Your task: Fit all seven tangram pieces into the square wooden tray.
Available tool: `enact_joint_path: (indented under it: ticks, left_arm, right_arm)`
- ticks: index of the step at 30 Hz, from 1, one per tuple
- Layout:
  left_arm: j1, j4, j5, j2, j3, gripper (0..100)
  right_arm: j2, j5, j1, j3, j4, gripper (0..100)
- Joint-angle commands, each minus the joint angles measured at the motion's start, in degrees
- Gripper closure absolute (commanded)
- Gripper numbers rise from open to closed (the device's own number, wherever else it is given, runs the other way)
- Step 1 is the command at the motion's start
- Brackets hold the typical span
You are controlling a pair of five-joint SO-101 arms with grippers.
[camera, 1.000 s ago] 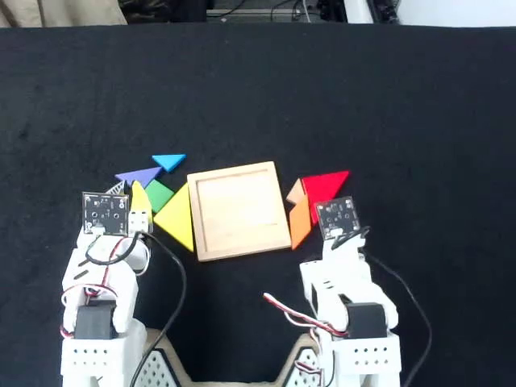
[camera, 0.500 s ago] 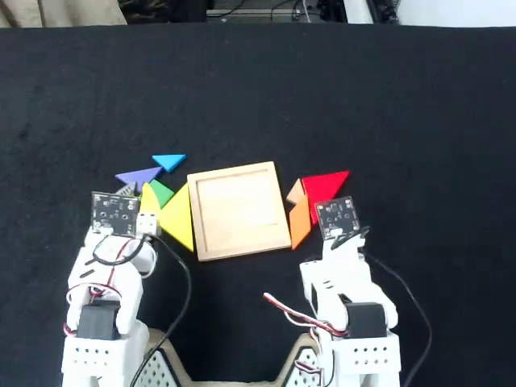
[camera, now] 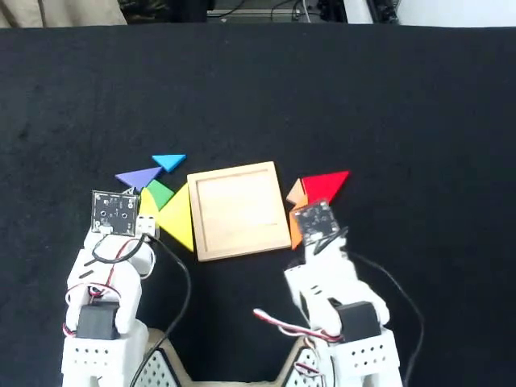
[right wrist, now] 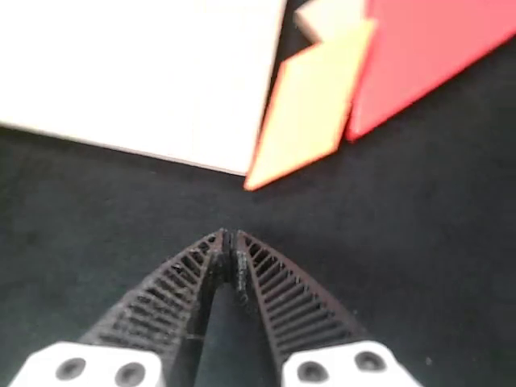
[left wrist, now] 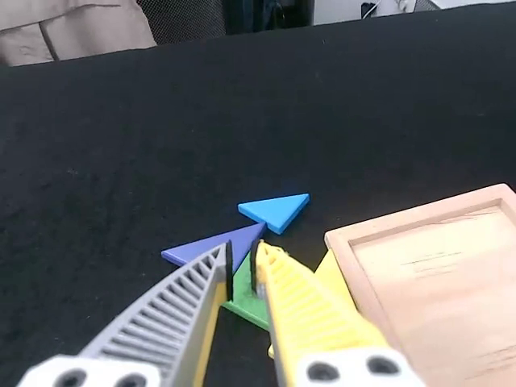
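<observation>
The square wooden tray lies mid-table with nothing in it; its corner shows in the left wrist view. Left of it lie a yellow triangle, a green piece, a purple piece and a light blue triangle. On the tray's right lie a red triangle, an orange parallelogram and a tan piece. My left gripper hangs narrowly open over the green piece, holding nothing. My right gripper is shut and empty above the cloth, just short of the orange piece's corner.
Black cloth covers the whole table, with wide room behind the tray. The two arm bases stand at the near edge. Cables and a fabric-covered thing lie past the far edge.
My left arm shifted a little toward the tray, then held. My right arm swung left toward the tray's near right corner, now just short of the orange parallelogram's end.
</observation>
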Motion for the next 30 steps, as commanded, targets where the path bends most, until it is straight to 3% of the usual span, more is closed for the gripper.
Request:
enact_joint_path:
  ticks: [1, 5, 11, 13, 18, 25, 30]
  left_arm:
    - [-0.66, -0.09, 0.53, -0.62, 1.01, 93]
    - [-0.66, -0.18, 0.35, -0.62, 1.01, 93]
    - [-1.27, -1.05, 0.18, -0.62, 1.01, 93]
    - [-1.98, -1.41, 0.26, -0.62, 1.01, 93]
    - [-5.49, -2.73, 0.70, -0.62, 1.01, 93]
    - [-5.05, -2.46, 0.70, -0.62, 1.01, 93]
    - [-5.05, -2.37, 0.70, -0.62, 1.01, 93]
  right_arm:
    - [-3.30, -0.44, -3.87, -0.04, 0.18, 98.7]
    - [-3.38, 0.09, -6.42, -0.31, -4.22, 98.7]
    - [-3.38, -0.35, 9.85, -1.80, -28.31, 98.7]
    - [-2.59, -0.44, 12.22, 0.22, -36.22, 98.6]
    - [-2.33, 1.23, 12.66, 0.04, -35.78, 98.6]
    - [-3.30, 16.44, 12.48, -0.13, -35.52, 98.6]
    - [-3.30, 16.00, 12.66, -2.51, -35.25, 98.6]
